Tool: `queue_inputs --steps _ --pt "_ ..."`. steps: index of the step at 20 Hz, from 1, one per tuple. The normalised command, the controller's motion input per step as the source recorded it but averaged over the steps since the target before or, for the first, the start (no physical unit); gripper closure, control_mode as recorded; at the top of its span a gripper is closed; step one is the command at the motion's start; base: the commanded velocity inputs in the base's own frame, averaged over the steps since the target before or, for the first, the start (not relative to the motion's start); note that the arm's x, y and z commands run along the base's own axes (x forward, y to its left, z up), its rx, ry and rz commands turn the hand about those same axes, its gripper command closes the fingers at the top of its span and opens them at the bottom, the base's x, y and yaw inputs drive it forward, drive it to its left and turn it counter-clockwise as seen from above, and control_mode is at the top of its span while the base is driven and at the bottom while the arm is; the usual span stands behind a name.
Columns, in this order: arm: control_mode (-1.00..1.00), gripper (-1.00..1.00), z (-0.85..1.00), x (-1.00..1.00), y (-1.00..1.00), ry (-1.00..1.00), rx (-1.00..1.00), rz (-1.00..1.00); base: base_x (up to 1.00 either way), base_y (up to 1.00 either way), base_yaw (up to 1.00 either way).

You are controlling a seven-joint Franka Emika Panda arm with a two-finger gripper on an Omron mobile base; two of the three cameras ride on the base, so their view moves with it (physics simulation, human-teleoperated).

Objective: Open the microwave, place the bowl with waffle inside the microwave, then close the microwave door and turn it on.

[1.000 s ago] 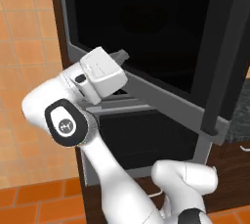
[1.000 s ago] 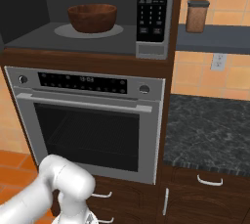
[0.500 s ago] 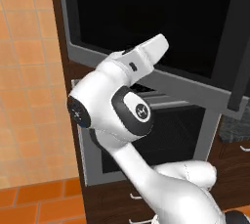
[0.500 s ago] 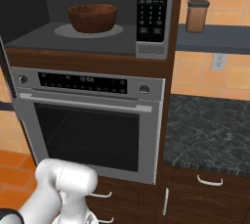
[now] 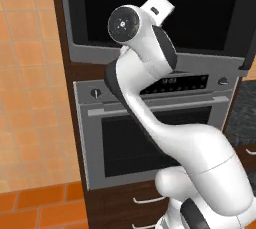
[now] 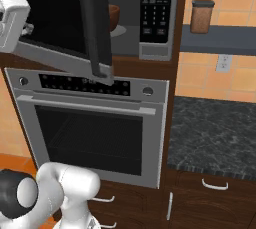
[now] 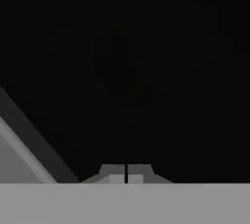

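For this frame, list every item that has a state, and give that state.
microwave door: partly open, swung out from the front
bowl: inside the microwave, on its turntable
oven: door shut
jar: lid on, upright on the shelf
hand: shut, empty, close to the door's black glass

The microwave [image 6: 155, 18] sits above the oven [image 6: 95, 123]; its door [image 6: 65, 18] stands partly open, the bowl [image 6: 114, 18] inside.
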Motion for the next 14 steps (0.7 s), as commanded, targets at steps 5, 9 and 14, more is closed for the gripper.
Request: queue_inputs --steps 5,9,14 --pt "-1.0 1.0 0.11 1.0 -0.23 0.43 0.0 0.04 0.0 0.0 0.0" --pt "-1.0 1.0 -0.04 1.0 -0.3 0.23 0.02 0.1 0.0 0.0 0.0" --pt "-1.0 1.0 -0.27 1.0 -0.47 0.0 0.16 0.21 0.0 0.0 0.0"
